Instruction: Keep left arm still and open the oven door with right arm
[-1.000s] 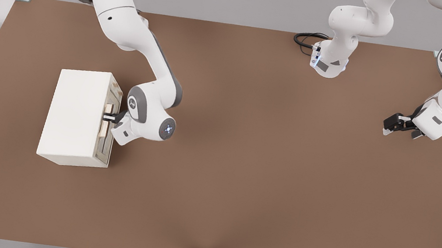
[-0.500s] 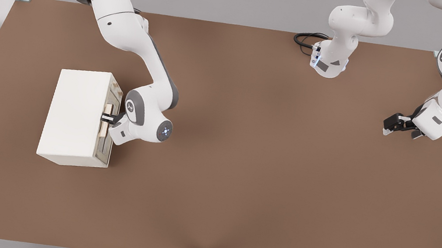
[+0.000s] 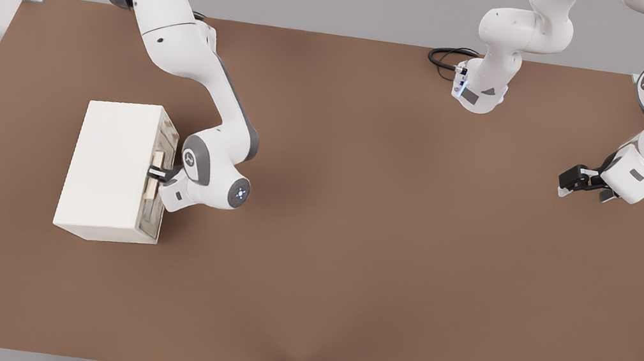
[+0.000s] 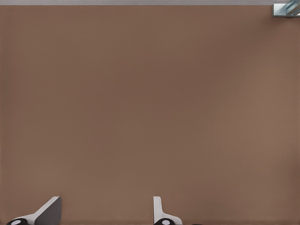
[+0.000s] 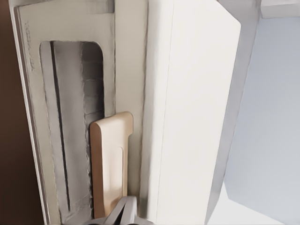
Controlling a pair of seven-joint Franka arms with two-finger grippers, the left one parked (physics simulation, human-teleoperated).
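Brown tabletop [image 3: 351, 243], black coiled cable [image 3: 445, 56] at its far edge, grey surround

The table [image 3: 351, 243] is a flat, matt brown board, smooth and without grain. At its nine o'clock side the oven body [image 3: 108, 166] looks like matt cream plastic or painted sheet, unmarked. The oven door [image 5: 70, 56] shares that cream finish, slightly mottled; its handle [image 5: 110, 159] is smooth pale beige, wood-like. The right arm [image 3: 187, 49] has glossy white shells with satin grey joint covers. The gripper [image 3: 158, 174], at the handle, is matt black.
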